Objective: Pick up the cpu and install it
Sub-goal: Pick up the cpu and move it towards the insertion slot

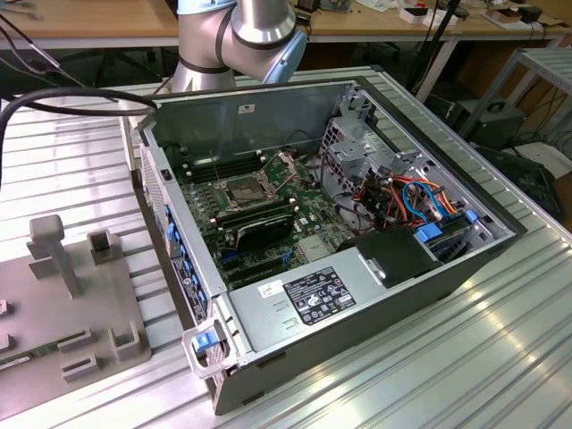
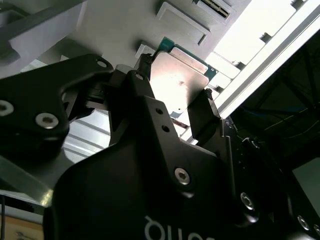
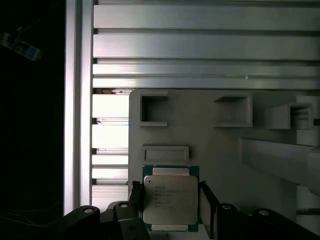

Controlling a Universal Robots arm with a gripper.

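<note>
The cpu [image 3: 170, 202] is a small square chip with a silvery face on a green board. It is held above a grey fixture plate [image 3: 225, 150]. In both wrist views my gripper [image 3: 171, 194] straddles it, with one black finger against each of two opposite edges, shut on it. The second wrist view shows the cpu [image 2: 180, 80] catching bright light between the fingers of the gripper [image 2: 176, 80]. In the exterior view the open computer case [image 1: 357, 295] holds the motherboard, with the metal-framed socket [image 1: 243, 189] near its middle.
The grey fixture plate [image 1: 80, 295], with upright posts and pockets, sits at the exterior view's left on a ribbed aluminium table [image 1: 500, 357]. The arm's base joints [image 1: 241, 36] stand behind the case. A black cable [image 1: 71, 98] loops across the table at the back left.
</note>
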